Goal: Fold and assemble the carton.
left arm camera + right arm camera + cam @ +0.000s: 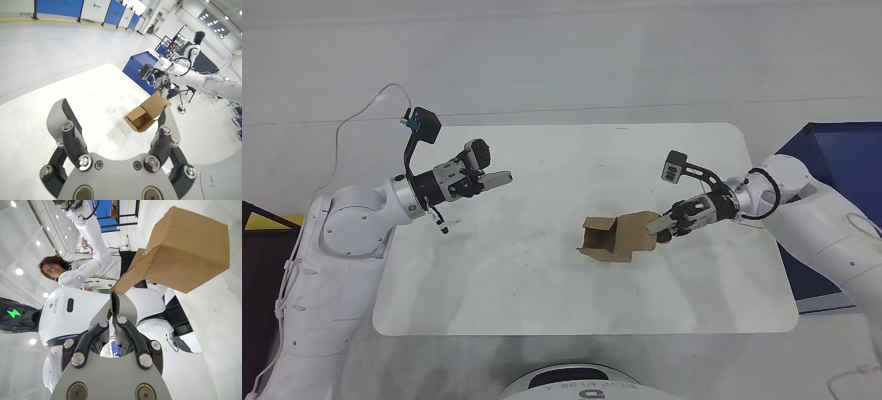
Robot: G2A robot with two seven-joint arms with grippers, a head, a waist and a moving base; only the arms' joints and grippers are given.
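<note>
Carton (614, 238) just right of desk (542, 290) centre, tilted, open end facing left. Right jaws clenched on carton's right-hand flap. Left jaws released, holding nothing, over far-left part of desk, well apart from carton.

Edge of carton (189, 253) hidden between right fingers (125, 306).

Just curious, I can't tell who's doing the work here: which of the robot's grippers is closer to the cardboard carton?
Right. The right gripper is shut on the edge of the carton, touching it. The left gripper hangs open, well apart from the carton, holding nothing.
</note>
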